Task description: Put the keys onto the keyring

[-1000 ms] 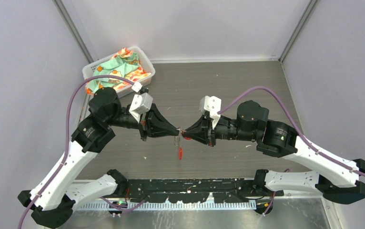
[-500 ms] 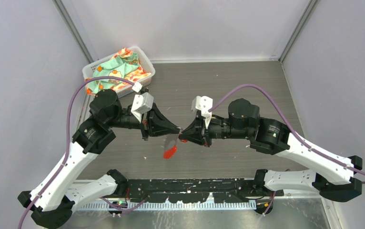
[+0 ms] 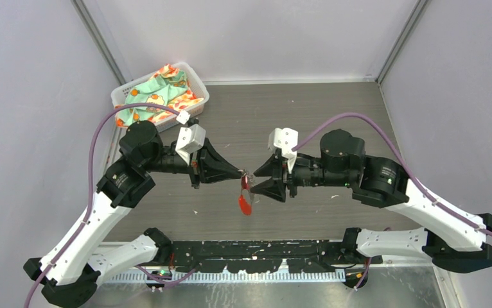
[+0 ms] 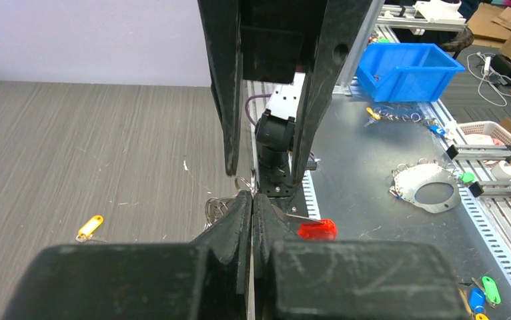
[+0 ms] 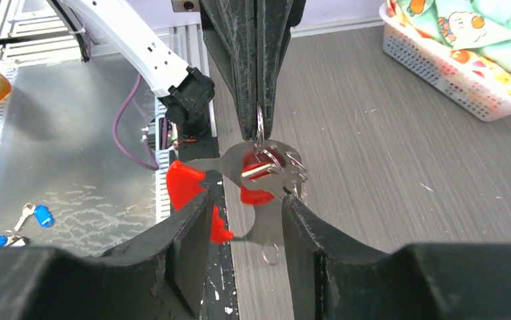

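The keyring [image 5: 261, 167], a flat silvery piece with small rings round its rim and a red crescent [image 5: 255, 195], hangs in the air from my left gripper [image 3: 241, 174], which is shut on its top ring. In the left wrist view a thin metal edge sits between the closed fingertips [image 4: 242, 200], with a red tag [image 4: 316, 229] just beyond. My right gripper [image 5: 246, 207] is open, one finger on each side of the hanging keyring; a red tag [image 5: 182, 183] lies by its left finger. A yellow-headed key [image 4: 89, 227] lies on the table. From above, the red part [image 3: 245, 204] dangles below both grippers.
A white basket [image 3: 128, 96] holding patterned cloth stands at the back left of the wooden table. Past the table's near edge runs the black rail [image 3: 256, 247] with the arm bases. A blue bin [image 4: 413, 70] and loose key tags lie on the metal bench beyond.
My right gripper has opened and drawn back to the right. The red part, swung out to the left half a second ago, now hangs straight down. The left gripper has stayed put.
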Motion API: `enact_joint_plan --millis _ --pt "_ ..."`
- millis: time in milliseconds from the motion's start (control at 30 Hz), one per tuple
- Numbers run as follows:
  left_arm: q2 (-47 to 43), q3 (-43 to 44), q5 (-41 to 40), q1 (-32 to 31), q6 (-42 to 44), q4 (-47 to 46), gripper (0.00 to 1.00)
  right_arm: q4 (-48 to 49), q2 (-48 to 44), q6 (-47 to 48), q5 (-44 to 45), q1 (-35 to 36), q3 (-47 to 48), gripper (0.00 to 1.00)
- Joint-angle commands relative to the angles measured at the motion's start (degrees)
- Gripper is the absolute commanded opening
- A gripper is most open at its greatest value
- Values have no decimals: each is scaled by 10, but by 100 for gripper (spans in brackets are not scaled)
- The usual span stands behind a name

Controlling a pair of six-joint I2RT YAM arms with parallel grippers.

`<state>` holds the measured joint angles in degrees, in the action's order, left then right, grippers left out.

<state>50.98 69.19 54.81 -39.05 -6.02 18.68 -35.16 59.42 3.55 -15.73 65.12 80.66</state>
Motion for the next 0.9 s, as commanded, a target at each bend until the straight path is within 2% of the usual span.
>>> enact_joint_plan --millis 0,367,733,800,867 --pt "-10 4 4 -2 -4 -32 0 5 -23 18 18 1 32 48" --pt "-8 5 10 -2 -4 -31 0 124 -15 4 3 1 -2 38" --pt "-10 7 17 -2 -3 -28 0 106 16 0 -18 2 16 28" --pt "-10 7 19 -2 -3 -27 0 101 19 0 -25 1 20 22" --pt "-11 8 22 -2 -2 -26 0 95 20 1 -31 0 24 7"
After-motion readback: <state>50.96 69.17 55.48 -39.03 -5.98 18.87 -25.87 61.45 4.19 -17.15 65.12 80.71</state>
